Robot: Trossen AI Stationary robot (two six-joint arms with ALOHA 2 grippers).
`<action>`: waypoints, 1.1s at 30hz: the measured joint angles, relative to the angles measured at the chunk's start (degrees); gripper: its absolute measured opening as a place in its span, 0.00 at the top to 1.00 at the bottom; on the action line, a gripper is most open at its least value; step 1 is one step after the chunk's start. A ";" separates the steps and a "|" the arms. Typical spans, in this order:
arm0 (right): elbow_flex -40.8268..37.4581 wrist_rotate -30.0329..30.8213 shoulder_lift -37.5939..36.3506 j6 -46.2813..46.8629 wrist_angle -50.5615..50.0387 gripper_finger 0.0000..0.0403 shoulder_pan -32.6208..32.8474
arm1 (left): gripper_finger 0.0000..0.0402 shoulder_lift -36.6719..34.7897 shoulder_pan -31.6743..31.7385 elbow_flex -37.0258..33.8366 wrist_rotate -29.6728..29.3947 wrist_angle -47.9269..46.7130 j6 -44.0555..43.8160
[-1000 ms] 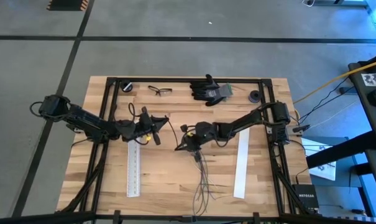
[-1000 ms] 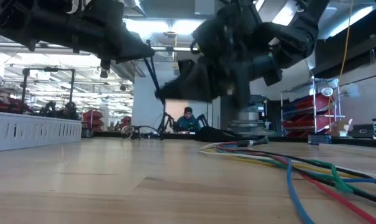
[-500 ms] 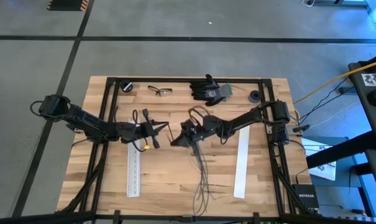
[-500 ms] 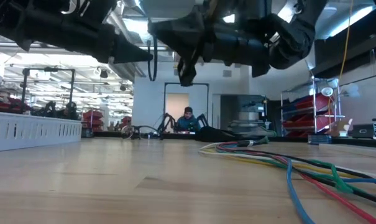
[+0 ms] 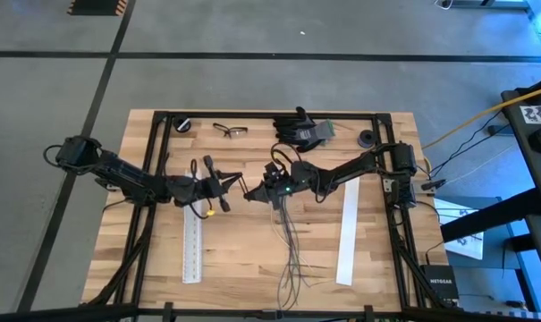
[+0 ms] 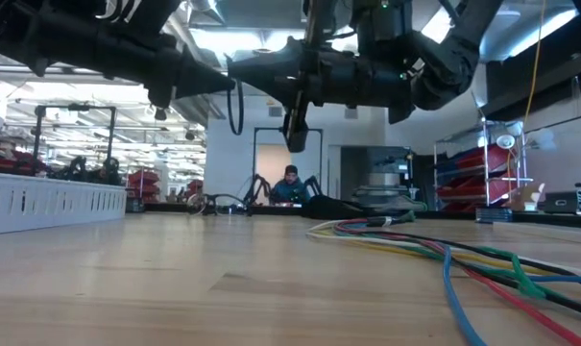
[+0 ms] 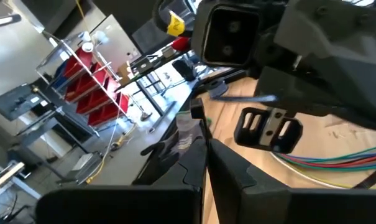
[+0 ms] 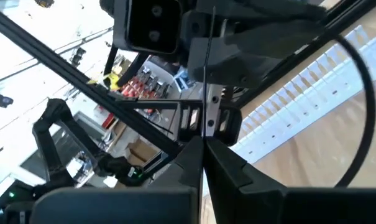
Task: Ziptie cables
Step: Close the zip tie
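Observation:
The cables (image 5: 290, 246) lie slack on the table, running from under my right arm toward the near edge. They show as coloured wires in the low view (image 6: 444, 250) and the left wrist view (image 7: 327, 158), and no gripper touches them. My left gripper (image 5: 237, 182) and my right gripper (image 5: 250, 190) hover almost tip to tip above the table's middle, both level and both shut. In the low view, the left gripper (image 6: 228, 85) and the right gripper (image 6: 237, 65) face each other. A thin black zip tie loop (image 6: 234, 104) hangs between them. My left gripper (image 7: 204, 155) pinches a thin black zip tie strip (image 7: 204, 127) between its two shut fingers, level, coming from the table's left. The strip is lifted clear and curls into a loop (image 5: 198, 170) beside the gripper. My right gripper (image 8: 203, 149) pinches a thin black strip (image 8: 204, 93) between its shut fingers, level, from the table's right. The strip runs straight out past the fingertips, clear of the table. I cannot tell whether it is the same zip tie.
Two long white strips lie on the table, one left (image 5: 191, 246) and one right (image 5: 348, 237). Black gloves (image 5: 301, 130), safety glasses (image 5: 230, 131) and two small black round parts (image 5: 182, 124) (image 5: 367, 138) sit near the far edge. A black frame (image 5: 154, 179) borders the work area.
My right gripper has risen from just above the cables' joined end, moved toward the table's far-left and levelled out, ending tip to tip with the left gripper. My left gripper has turned nearly in place. The cables have stayed on the table.

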 joint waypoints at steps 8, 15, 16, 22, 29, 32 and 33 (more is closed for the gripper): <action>0.00 1.04 -0.03 1.98 -0.94 1.00 0.00 | 1.00 -0.70 -1.40 0.00 -2.40 0.14 1.52; 0.00 1.06 -0.05 1.74 -0.81 1.00 0.00 | 1.00 -0.76 -1.46 0.02 -2.49 -0.41 1.43; 0.00 1.06 -0.05 1.72 -0.78 1.00 0.00 | 1.00 -0.76 -1.46 0.02 -2.49 -0.36 1.45; 0.00 1.04 -0.05 1.85 -0.39 1.00 -0.01 | 1.00 -0.76 -1.46 0.02 -2.49 -0.74 1.45; 0.00 1.05 -0.05 2.56 -0.36 1.00 -0.68 | 1.00 -0.88 -2.31 0.02 -3.72 -1.53 1.84; 0.00 1.06 -0.05 2.75 -0.36 1.00 -1.07 | 1.00 -1.49 -2.91 0.02 -4.29 -1.59 2.36; 0.00 1.04 -0.05 2.75 -0.36 1.00 -1.07 | 1.00 -1.71 -2.93 0.02 -4.33 -1.59 2.46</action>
